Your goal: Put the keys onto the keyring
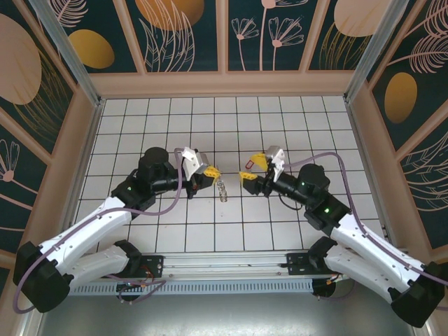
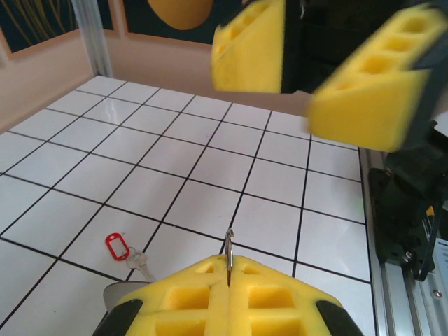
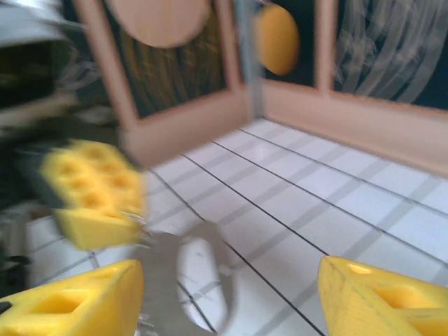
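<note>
Foreground: right gripper (image 3: 227,290), yellow fingers (image 3: 77,304) wide apart at the bottom corners. Ahead-left: left gripper (image 3: 91,192), a blurred yellow block. Below it, touching: keyring (image 3: 161,280), a smeared grey loop. Beyond: white tiled floor (image 3: 336,196).

Red-tagged silvery key (image 2: 136,263) flat on white tile (image 2: 175,203); thin keyring (image 2: 228,253) upright between shut left jaws.
</note>
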{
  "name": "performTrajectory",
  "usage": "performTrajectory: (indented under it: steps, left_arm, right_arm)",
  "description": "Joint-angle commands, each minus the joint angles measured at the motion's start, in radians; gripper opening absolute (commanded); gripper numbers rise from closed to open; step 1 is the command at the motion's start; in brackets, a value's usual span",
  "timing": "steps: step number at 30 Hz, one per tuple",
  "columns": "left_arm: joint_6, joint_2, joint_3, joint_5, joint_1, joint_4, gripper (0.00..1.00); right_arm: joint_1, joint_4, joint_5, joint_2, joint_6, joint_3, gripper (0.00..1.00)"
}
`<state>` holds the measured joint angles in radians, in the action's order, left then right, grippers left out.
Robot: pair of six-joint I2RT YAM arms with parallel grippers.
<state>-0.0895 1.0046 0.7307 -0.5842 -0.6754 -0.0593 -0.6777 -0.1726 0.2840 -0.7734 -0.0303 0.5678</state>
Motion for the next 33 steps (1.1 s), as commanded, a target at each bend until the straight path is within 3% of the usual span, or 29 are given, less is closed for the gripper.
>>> performTrajectory:
  steps: [1,5,14,18,33]
  left_arm:
    - [0.055,-0.053,-0.027,0.057,-0.003,-0.073,0.00]
    - [0.081,-0.095,-0.058,0.114,-0.004,-0.068,0.00]
    - [0.137,-0.130,-0.108,0.152,-0.004,-0.080,0.00]
    - [0.142,-0.133,-0.109,0.149,-0.003,-0.083,0.00]
    - [0.145,-0.124,-0.113,0.144,-0.003,-0.093,0.00]
  right_arm:
    - [0.121,0.180,-0.089,-0.076,-0.142,0.027,0.67]
    - [0.242,0.217,-0.028,-0.215,-0.184,0.046,0.67]
    - [0.241,0.237,-0.096,-0.563,-0.064,0.172,0.63]
    - [0.243,0.247,-0.071,-0.701,-0.025,0.236,0.58]
    - [0.242,0.144,0.021,-0.943,-0.040,0.306,0.46]
